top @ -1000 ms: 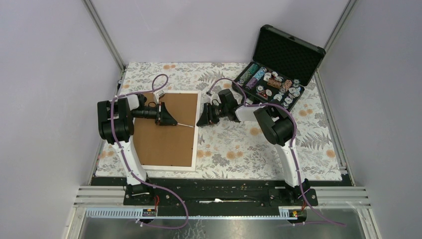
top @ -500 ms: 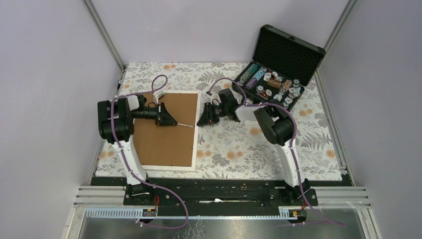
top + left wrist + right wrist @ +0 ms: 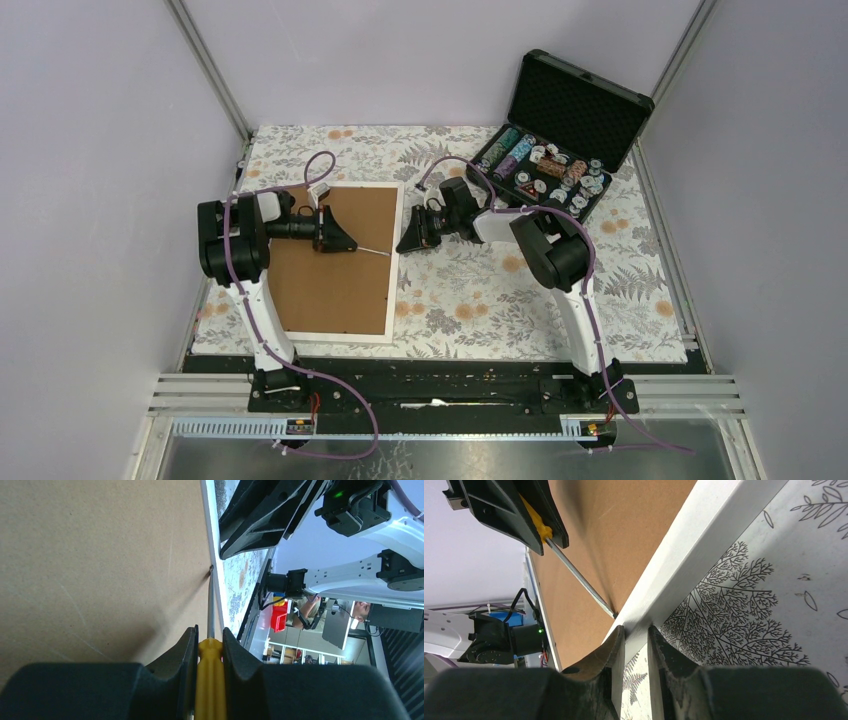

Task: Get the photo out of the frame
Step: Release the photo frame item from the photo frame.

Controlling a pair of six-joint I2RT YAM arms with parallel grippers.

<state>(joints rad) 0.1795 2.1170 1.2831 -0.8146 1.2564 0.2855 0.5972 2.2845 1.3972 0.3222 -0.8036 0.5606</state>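
The frame (image 3: 336, 260) lies face down on the floral cloth, its brown fibreboard back up inside a narrow white border (image 3: 704, 545). The photo is hidden under the backing. My left gripper (image 3: 345, 244) is shut on a yellow-handled screwdriver (image 3: 210, 675); its metal shaft (image 3: 372, 251) reaches right, with the tip at the backing's right edge (image 3: 211, 568). My right gripper (image 3: 404, 243) is shut on the frame's right white border, one finger on each side of it (image 3: 636, 635).
An open black case (image 3: 560, 140) of poker chips stands at the back right. The frame lies at the left of the floral cloth (image 3: 500, 290), near the enclosure's left wall. The two grippers face each other across the frame's right edge.
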